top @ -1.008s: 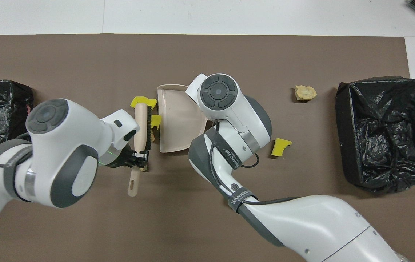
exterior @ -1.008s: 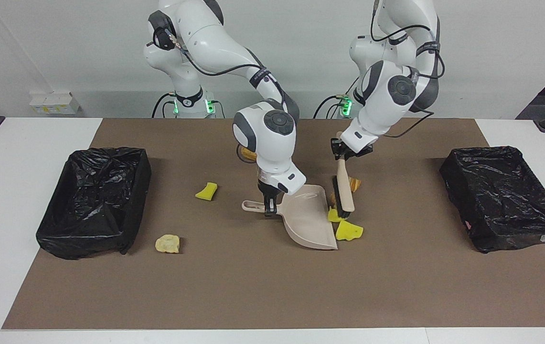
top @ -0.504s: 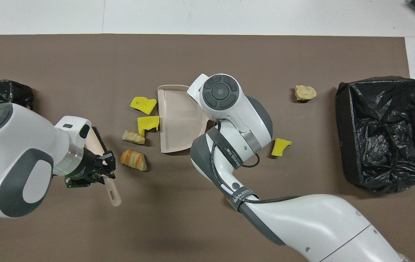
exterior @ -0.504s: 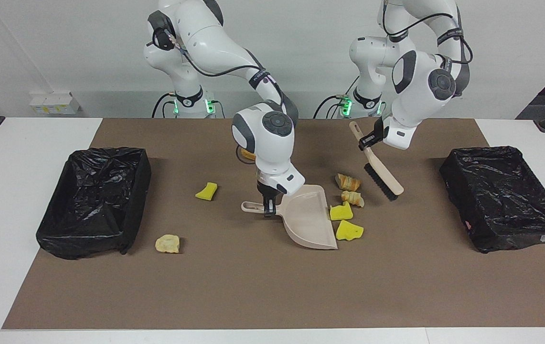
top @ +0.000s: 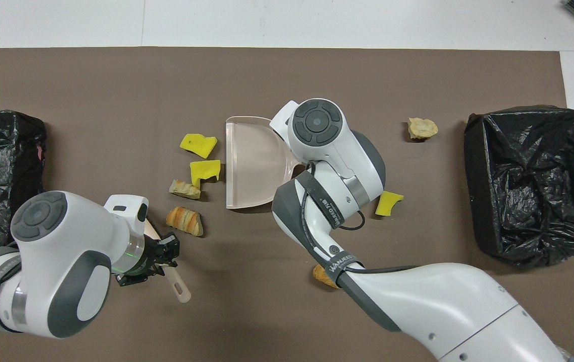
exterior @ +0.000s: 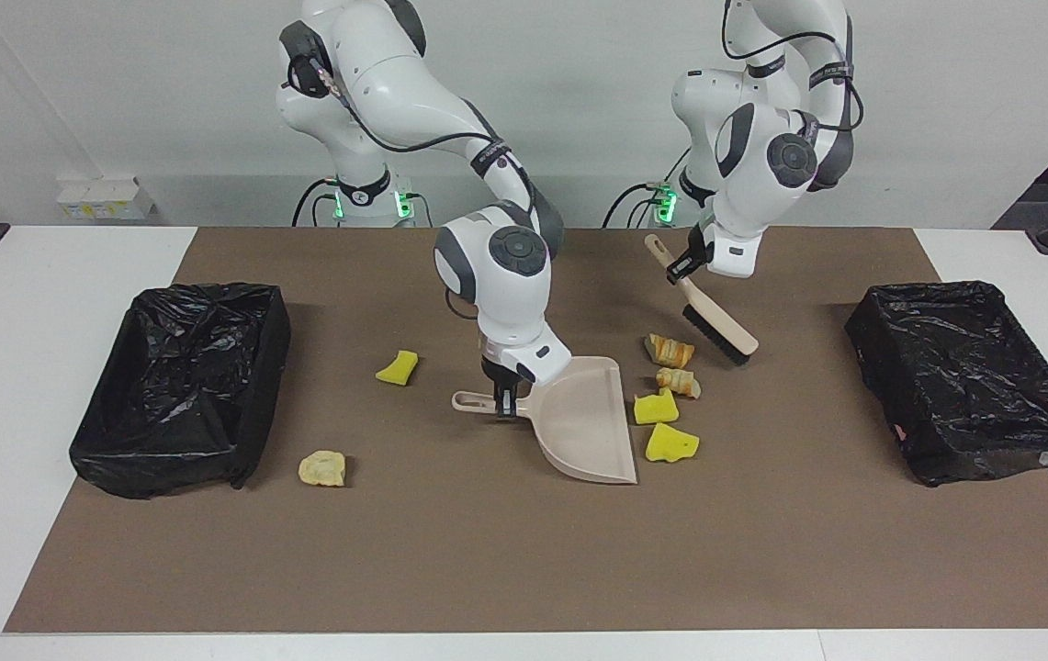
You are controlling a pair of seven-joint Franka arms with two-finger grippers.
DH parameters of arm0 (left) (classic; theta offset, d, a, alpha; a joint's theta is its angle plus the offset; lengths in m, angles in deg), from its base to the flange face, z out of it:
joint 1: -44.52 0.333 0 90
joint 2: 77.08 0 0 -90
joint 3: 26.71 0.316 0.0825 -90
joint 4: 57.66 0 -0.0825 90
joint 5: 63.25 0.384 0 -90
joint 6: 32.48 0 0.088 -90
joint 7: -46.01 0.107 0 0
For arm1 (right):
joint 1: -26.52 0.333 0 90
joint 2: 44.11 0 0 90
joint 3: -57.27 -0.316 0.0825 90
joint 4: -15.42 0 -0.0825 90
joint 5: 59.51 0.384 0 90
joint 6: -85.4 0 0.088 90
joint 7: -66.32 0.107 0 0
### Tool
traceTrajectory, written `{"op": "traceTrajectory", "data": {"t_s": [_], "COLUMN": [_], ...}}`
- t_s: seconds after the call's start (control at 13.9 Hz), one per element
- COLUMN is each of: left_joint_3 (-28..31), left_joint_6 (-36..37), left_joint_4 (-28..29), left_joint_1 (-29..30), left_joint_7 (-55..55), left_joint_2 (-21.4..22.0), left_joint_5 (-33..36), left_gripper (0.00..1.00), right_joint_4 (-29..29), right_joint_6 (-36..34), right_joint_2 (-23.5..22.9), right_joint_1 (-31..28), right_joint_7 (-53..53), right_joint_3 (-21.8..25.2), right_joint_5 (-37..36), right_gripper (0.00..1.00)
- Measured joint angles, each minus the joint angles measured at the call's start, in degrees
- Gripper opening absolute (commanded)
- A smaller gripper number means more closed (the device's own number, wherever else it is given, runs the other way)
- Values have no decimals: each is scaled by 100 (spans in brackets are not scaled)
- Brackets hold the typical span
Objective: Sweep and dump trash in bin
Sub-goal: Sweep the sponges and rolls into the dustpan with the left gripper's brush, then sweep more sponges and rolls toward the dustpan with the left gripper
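Observation:
My right gripper (exterior: 503,402) is shut on the handle of the beige dustpan (exterior: 590,420), which rests on the mat with its mouth toward the left arm's end; the pan also shows in the overhead view (top: 250,166). Two yellow wedges (exterior: 656,408) (exterior: 670,444) and two tan lumps (exterior: 669,350) (exterior: 678,382) lie just off the pan's mouth. My left gripper (exterior: 684,266) is shut on the beige brush (exterior: 716,323), held tilted above the mat beside the tan lumps. Another yellow wedge (exterior: 397,367) and a pale lump (exterior: 322,468) lie toward the right arm's end. One tan lump (top: 323,275) lies under the right arm.
Two bins lined with black bags stand on the brown mat (exterior: 524,551), one bin (exterior: 184,386) at the right arm's end and one bin (exterior: 974,376) at the left arm's end. The white table (exterior: 28,367) borders the mat.
My left gripper lifted the brush off the trash beside the pan and swung it toward the left arm's end, then back a little. The dustpan slid slightly away from the pieces.

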Motion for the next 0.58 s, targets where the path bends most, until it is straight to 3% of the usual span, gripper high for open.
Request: {"op": "traceTrajectory", "data": {"t_s": [0.29,0.58], "left_joint_3": [-32,-21], "left_joint_6": [-739,-971], "left_joint_4": [-49,-593], "left_joint_1": [-326,-337], "left_joint_7": [34,741], "left_joint_2": [-400,-874], "left_joint_5": [-22,-149], "left_gripper": [0,0], "right_joint_4": [-2,-2], "right_joint_6": [0,1], "right_joint_2": [0,0], "right_joint_1": [1,3], "right_joint_7": [0,0], "right_joint_3": [0,0], "right_joint_5": [0,0], "right_gripper": [0,0]}}
